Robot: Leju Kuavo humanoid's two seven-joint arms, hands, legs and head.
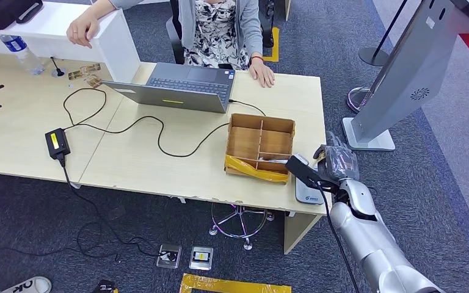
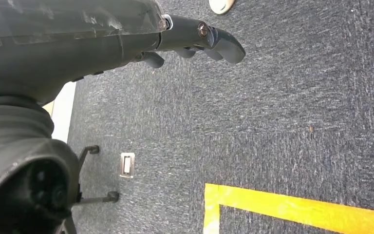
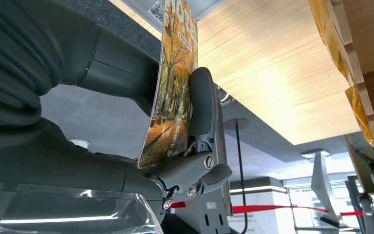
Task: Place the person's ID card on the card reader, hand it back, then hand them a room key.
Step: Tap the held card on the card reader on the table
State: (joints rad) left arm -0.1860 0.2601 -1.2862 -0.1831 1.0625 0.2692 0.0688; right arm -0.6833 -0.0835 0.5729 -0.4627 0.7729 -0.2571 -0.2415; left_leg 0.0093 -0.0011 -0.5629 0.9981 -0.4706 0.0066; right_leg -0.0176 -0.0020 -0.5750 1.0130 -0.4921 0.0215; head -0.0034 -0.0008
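Where the thick grey thumb (image 3: pixel 202 100) presses against the darker fingers, clamped flat between them: a thin card (image 3: pixel 171 87), held on edge in the right hand (image 3: pixel 175 146). Printed face of autumn trees in orange and yellow along a path, with large pale lettering near one end, too foreshortened to read. Seen from the head view, right hand (image 1: pixel 334 163) at the table's (image 1: pixel 159 165) right corner, just beside a grey card reader (image 1: pixel 308 190) lying at the table edge; cannot tell whether card and reader touch. Immediately beside these, a wooden divided box (image 1: pixel 260 145) with yellow tape along its near rim. Farther along the table, an open laptop (image 1: pixel 183 86), a black cable and adapter, and a person's hand (image 1: pixel 261 74) resting near the laptop. Left hand (image 2: pixel 195 46) hanging over grey carpet, fingers loosely curved and apart, holding nothing.
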